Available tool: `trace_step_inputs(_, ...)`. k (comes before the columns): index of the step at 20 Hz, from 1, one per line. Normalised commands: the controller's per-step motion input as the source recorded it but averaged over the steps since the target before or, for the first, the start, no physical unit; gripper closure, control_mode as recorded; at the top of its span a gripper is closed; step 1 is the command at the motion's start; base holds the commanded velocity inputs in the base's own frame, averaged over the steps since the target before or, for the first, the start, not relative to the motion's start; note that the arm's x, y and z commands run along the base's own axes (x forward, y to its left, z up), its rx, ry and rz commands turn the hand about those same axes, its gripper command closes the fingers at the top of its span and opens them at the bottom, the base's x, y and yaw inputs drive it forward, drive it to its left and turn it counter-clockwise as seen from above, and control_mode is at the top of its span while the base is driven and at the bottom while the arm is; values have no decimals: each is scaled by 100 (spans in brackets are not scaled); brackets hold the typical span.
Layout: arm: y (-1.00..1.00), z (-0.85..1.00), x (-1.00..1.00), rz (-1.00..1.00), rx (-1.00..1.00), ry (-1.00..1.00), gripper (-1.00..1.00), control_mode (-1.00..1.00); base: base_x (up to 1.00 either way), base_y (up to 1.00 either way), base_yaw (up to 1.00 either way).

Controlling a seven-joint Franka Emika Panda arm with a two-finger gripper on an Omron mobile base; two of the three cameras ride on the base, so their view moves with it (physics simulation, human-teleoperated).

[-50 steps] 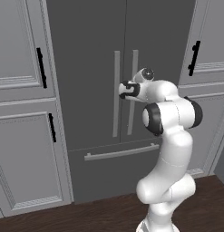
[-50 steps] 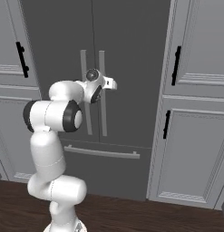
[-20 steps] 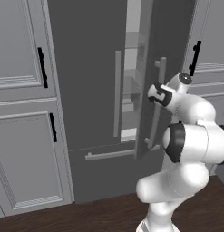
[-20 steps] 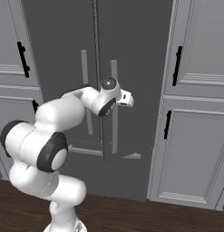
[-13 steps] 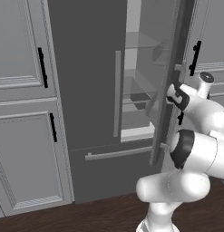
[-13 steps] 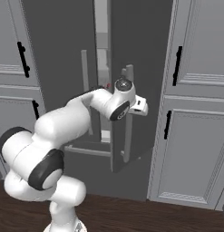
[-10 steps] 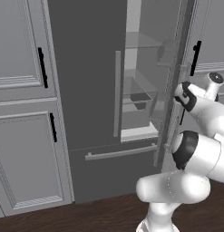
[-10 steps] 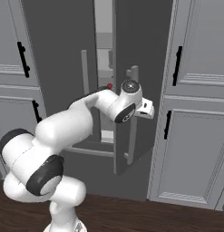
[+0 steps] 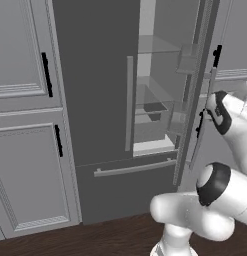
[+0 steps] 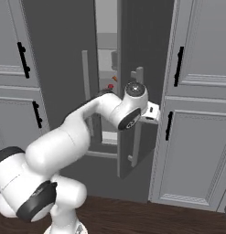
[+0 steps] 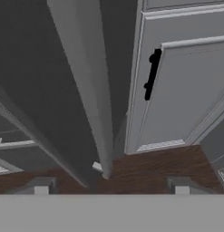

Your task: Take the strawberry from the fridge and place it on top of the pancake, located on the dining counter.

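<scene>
The fridge is dark grey, and its right door stands swung out, showing light-grey shelves and drawers. Through the gap, a tiny red spot that looks like the strawberry sits on a shelf, beside an orange-red item. My gripper is open, its fingertips wide apart on either side of the door's long bar handle without gripping it. My hand hangs just right of that handle. The pancake and the dining counter are out of view.
Paneled light-grey cabinets with black handles stand close on the right of the open door, and more cabinets are on the left. The fridge's left door is closed, with the bottom drawer below. Dark wood floor lies underneath.
The right fridge door has swung from closed to open, with my hand riding its handle rightward. The jaws, shut on the handle before, now stand apart.
</scene>
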Motion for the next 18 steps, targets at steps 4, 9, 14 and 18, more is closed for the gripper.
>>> trace_step_inputs(4, 100, 21, -1, 0, -35, 12, -100, -100, 0, 0, 0)
trace_step_inputs(9, 100, 0, 14, -1, -40, 35, -100, -100, 0, 0, 0)
trace_step_inputs(14, 39, 11, 53, -7, -44, 51, -100, -100, 0, 0, 0)
trace_step_inputs(18, 33, 17, 48, 0, -18, 30, -100, -100, 0, 0, 0)
